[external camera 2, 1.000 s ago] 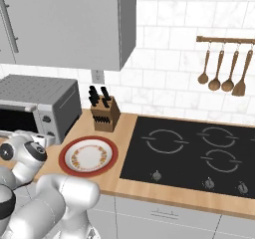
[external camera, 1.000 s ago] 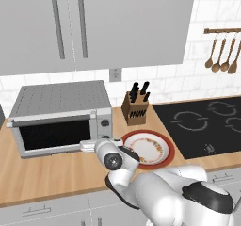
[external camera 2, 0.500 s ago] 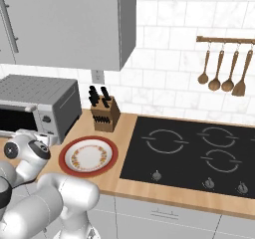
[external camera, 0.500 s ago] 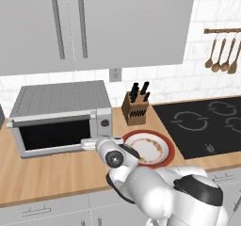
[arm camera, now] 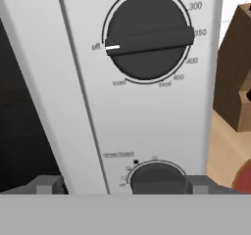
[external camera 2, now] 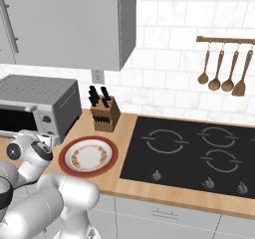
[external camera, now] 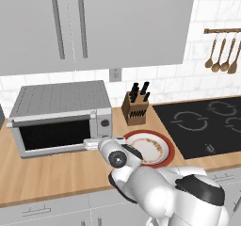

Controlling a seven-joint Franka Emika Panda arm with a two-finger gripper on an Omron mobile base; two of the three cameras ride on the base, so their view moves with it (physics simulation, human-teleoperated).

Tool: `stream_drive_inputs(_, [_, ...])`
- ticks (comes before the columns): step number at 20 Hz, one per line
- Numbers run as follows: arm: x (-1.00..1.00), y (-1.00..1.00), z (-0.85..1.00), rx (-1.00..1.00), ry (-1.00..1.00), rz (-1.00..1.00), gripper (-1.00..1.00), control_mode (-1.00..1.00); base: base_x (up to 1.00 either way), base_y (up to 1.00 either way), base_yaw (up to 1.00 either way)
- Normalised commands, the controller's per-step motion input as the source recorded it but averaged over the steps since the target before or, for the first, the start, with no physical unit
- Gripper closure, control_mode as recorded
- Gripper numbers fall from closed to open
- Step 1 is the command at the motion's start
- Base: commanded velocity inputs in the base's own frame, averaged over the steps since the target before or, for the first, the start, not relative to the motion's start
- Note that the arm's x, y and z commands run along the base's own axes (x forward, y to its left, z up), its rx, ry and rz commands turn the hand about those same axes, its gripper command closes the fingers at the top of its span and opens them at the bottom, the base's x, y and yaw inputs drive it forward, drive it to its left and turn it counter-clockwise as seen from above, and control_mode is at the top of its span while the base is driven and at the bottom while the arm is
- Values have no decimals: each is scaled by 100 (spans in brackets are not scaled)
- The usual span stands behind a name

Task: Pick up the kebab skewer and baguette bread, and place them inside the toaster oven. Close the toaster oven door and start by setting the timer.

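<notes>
The wooden counter (external camera: 56, 173) carries the toaster oven (external camera: 61, 117), a knife block (external camera: 135, 109) and a red-rimmed plate (external camera: 150, 147).

— What stands close to the gripper (arm camera: 122, 185)?
— The toaster oven (external camera: 61, 114), right in front: its knob panel, with the lower knob (arm camera: 156, 177) between the wide-set fingertips. To the right sit a knife block (external camera: 135, 108) and a red-rimmed plate (external camera: 165, 157).
— Any free room?
— Bare table (external camera: 52, 173) in front of the shut oven door (external camera: 54, 134), and a narrow gap between oven and knife block.
</notes>
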Motion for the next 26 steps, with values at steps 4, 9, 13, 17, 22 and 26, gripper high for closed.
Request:
stream_drive_inputs(4, [0, -36, 0, 0, 0, 0, -100, -100, 0, 0, 0])
stream_drive_inputs(9, [0, -7, -13, 0, 0, 0, -100, -100, 0, 0, 0])
stream_drive_inputs(13, [0, 0, -32, 0, 0, 0, -100, -100, 0, 0, 0])
stream_drive_inputs(17, [0, -14, -11, 0, 0, 0, -100, -100, 0, 0, 0])
stream_drive_inputs(22, [3, -4, -1, 0, 0, 0, -100, -100, 0, 0, 0])
stream_drive_inputs(26, [18, 0, 0, 0, 0, 0, -100, -100, 0, 0, 0])
